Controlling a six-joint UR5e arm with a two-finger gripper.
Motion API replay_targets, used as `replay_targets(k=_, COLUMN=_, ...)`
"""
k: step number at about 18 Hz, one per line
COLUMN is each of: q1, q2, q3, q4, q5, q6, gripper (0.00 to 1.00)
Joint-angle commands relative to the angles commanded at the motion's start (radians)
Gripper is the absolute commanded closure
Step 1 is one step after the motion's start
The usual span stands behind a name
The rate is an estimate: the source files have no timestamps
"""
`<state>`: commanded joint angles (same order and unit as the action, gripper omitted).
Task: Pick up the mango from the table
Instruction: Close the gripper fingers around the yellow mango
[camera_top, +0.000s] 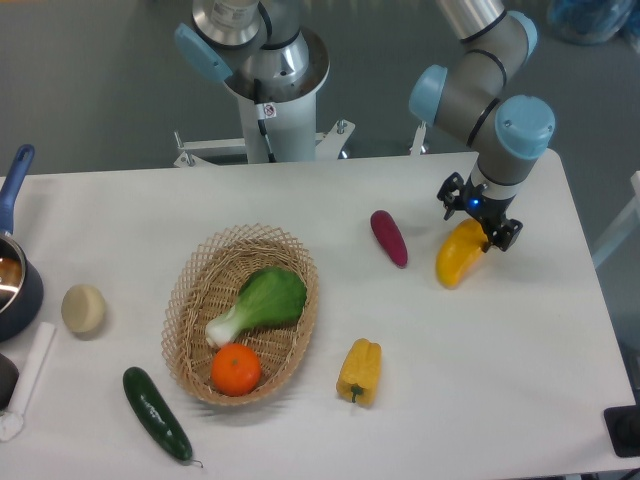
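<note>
The mango (458, 257) is yellow, shading to orange at its upper end, and lies at an angle on the white table (480, 380) at the right. My gripper (479, 217) points down over the mango's upper, orange end. Its jaws stand spread to either side of that end, wider than the fruit. I cannot see the fingertips touching it. The mango's lower part looks to be resting on the table.
A purple vegetable (389, 238) lies just left of the mango. A yellow bell pepper (360, 371) lies nearer the front. A wicker basket (205, 290) holds a leafy green and an orange. A cucumber (156, 413), a pale round item (83, 308) and a pot (12, 280) are at the left.
</note>
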<state>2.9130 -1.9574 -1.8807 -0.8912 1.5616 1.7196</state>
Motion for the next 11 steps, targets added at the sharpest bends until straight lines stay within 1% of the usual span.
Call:
replay_targets(k=1, q1=0.000, q2=0.000, q3=0.002, q4=0.000, q5=0.000, q6=0.000, gripper=0.21)
replay_targets(k=2, q1=0.000, q2=0.000, q3=0.002, q4=0.000, q5=0.000, q6=0.000, gripper=0.25)
replay_targets(k=4, q1=-0.002, q2=0.000, q3=0.003, q4=0.002, q5=0.000, q6=-0.005, gripper=0.37)
replay_targets(k=6, q1=-0.002, q2=0.000, q3=0.003, q4=0.002, q5=0.000, q6=-0.008, gripper=0.43)
replay_targets(k=8, q1=-0.002, q2=0.002, q3=0.005, q4=0.002, q5=0.000, q6=-0.011, gripper=0.53)
replay_targets(k=10, q1=-0.002, q2=0.002, q3=0.008, q4=0.000, q5=0.000, q6=-0.014, gripper=0.57)
replay_targets(k=11, q1=-0.002, q2=0.002, q3=0.008, q4=0.002, q5=0.000, q6=-0.014, gripper=0.57)
